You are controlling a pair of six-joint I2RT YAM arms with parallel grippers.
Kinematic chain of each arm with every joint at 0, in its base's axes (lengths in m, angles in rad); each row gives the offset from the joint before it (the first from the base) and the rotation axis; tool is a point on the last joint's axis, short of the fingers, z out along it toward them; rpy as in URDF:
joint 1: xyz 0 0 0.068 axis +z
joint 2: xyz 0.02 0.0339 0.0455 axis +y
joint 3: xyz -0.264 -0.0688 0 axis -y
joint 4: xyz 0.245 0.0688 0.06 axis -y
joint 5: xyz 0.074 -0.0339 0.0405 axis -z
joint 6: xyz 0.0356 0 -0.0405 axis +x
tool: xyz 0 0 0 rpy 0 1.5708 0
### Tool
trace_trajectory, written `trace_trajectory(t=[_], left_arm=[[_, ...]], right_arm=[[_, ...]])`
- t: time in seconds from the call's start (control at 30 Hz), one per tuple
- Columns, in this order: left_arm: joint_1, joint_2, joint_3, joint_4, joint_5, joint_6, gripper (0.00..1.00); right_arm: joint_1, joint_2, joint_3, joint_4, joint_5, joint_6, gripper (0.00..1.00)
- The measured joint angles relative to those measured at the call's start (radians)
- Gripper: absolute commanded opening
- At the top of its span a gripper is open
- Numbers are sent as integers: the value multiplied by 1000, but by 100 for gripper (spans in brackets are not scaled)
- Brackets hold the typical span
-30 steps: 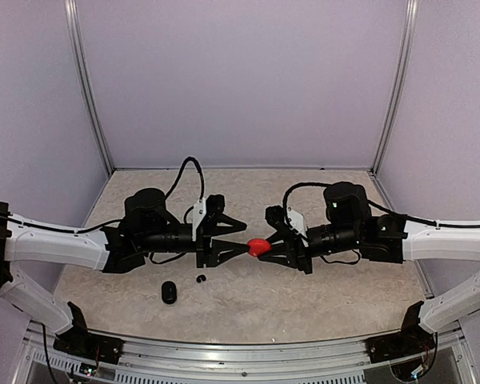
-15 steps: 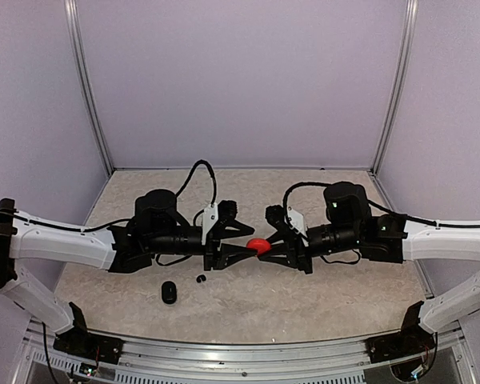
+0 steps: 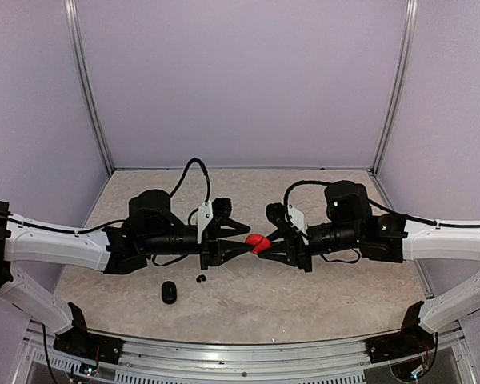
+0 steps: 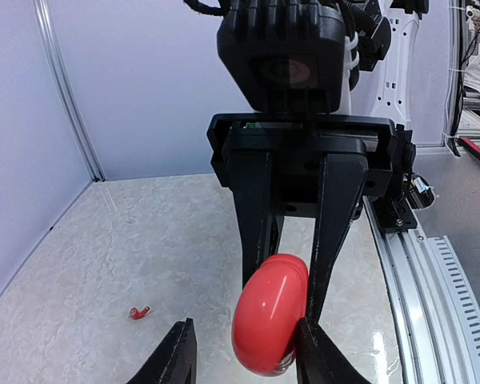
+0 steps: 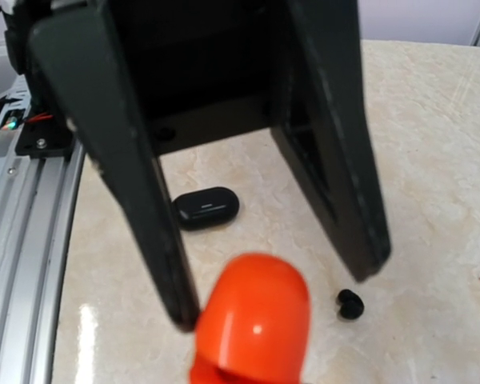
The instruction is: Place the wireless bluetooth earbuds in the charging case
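Observation:
A red charging case point(image 3: 258, 242) hangs in the air between the two grippers. My right gripper point(image 3: 266, 242) is shut on it; in the left wrist view its two fingers clamp the case point(image 4: 270, 316) from both sides. My left gripper point(image 3: 242, 246) is open, its jaws spread around the case's near end, with one finger point(image 4: 316, 360) against it. A red earbud point(image 4: 138, 312) lies on the table. A black earbud point(image 5: 350, 304) lies near a closed black case point(image 5: 206, 207). The other earbuds are out of view. The right gripper's own fingers do not show in its wrist view.
The black case point(image 3: 169, 292) and black earbud point(image 3: 201, 278) lie on the marbled table in front of the left arm. A metal rail point(image 4: 432, 296) runs along the near table edge. Lilac walls close in the back and both sides.
The left arm reached right toward the red case, then eased back slightly. The right arm and the case have stayed in place.

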Motion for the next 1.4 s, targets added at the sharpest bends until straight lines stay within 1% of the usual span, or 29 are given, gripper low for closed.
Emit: trace_trajectory(t=[0.23,0.4,0.7,0.87,1.07,1.13,1.2,1.4], left_arm=[[1,-6,-11,19,-19,0,44],[18,-11,-13,39,-64,-3,44],[21,-12,-31,66,-65,-12,46],[77,-35,-84,124,-37,-67,47],[125,-47,-90,174,-28,-136,47],[136,-22,-53,151,-41,-165,48],[144,35,24,112,-70,-189,49],[149,282,295,-15,-143,-267,52]], right_arm=[[-1,0,0,0,0,0,13],[0,0,-2,-8,-27,-1,13],[0,0,-4,-8,-31,-2,13],[-10,-27,-33,-8,-32,-1,14],[-47,-123,-89,5,-42,2,15],[-61,-155,-100,12,-44,7,15],[-82,-179,-109,24,-47,19,15],[-172,-249,-148,60,-42,81,16]])
